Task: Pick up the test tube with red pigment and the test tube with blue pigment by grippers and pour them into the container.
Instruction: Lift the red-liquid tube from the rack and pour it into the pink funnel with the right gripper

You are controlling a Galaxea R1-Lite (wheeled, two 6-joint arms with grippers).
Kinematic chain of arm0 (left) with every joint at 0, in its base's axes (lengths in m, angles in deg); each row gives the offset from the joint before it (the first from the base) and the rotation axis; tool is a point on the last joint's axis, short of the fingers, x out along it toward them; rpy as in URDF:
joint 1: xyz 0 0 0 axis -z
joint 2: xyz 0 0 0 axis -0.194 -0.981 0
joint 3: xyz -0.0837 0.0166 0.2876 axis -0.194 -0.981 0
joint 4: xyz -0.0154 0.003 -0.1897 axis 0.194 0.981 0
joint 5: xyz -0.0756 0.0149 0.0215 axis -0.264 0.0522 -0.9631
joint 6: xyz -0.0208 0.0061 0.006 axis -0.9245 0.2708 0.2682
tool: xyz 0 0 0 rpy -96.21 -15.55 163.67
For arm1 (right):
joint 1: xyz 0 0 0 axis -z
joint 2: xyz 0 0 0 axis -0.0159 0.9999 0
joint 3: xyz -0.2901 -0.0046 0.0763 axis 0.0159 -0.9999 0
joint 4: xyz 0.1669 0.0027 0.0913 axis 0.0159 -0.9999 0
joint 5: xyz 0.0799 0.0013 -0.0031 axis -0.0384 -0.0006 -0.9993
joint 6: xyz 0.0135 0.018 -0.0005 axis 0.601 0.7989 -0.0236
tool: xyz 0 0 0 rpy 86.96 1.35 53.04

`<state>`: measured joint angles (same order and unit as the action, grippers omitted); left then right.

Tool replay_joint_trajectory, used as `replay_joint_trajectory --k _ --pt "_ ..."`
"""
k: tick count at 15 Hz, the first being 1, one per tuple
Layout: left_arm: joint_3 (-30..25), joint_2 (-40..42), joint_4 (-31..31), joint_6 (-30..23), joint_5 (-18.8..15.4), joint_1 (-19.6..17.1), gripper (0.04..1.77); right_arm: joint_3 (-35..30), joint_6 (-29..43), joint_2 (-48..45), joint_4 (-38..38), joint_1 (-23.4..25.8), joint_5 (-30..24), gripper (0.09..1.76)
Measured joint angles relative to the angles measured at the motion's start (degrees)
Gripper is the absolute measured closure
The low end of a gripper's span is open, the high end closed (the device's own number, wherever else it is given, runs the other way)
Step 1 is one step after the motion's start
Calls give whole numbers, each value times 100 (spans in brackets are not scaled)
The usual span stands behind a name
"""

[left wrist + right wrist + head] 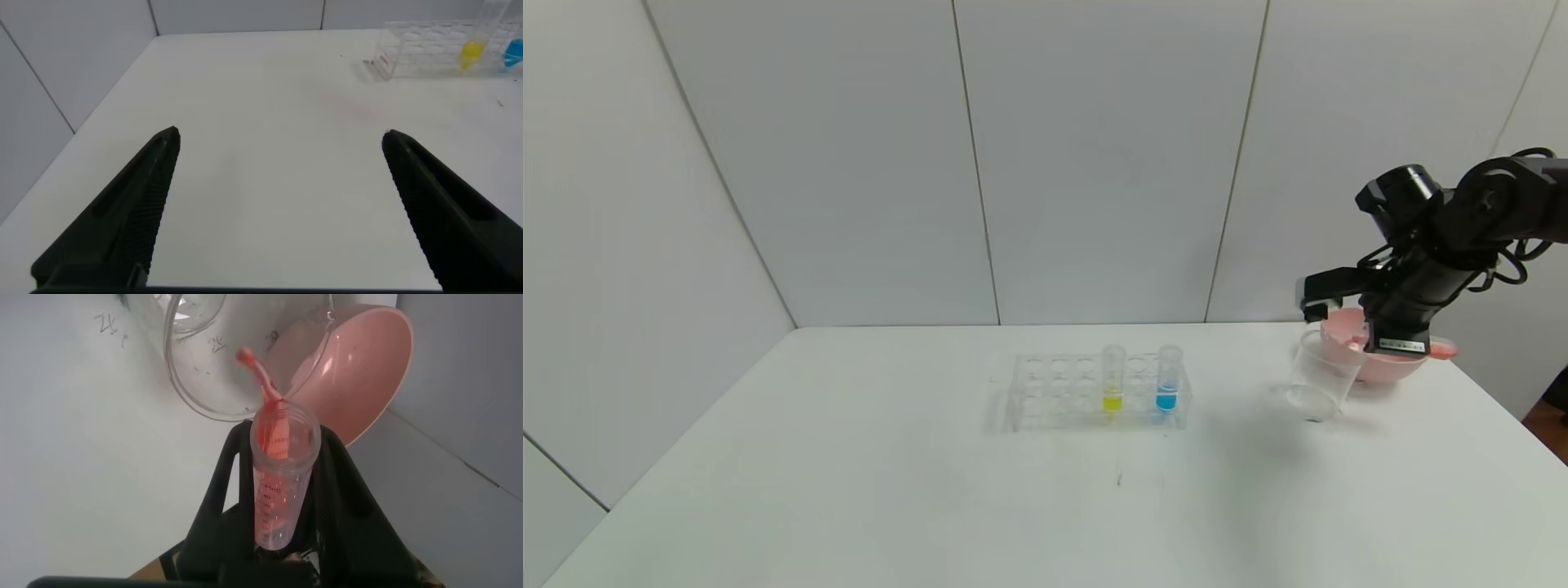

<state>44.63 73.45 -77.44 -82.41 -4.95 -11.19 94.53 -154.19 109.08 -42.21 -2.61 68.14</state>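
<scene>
My right gripper (1327,309) is shut on the test tube with red pigment (278,482) and holds it tipped, mouth toward the clear container (1319,380). In the right wrist view a thin red stream (260,376) runs from the tube's mouth into the container's opening (188,384), with the gripper (282,434) just behind. The test tube with blue pigment (1167,380) stands upright in the clear rack (1045,392); it also shows in the left wrist view (515,53). My left gripper (280,139) is open and empty over bare table, far from the rack.
A pink bowl (1388,367) sits right behind the container, also seen in the right wrist view (368,367). A tube with yellow liquid (1112,380) stands in the rack beside the blue one. The white table (849,490) ends near the bowl at the right.
</scene>
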Motion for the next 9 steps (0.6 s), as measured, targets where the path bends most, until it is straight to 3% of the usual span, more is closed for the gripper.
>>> replay_joint_trajectory --k 9 --pt "0 0 0 0 0 0 5 2 -165 108 35 -160 670 136"
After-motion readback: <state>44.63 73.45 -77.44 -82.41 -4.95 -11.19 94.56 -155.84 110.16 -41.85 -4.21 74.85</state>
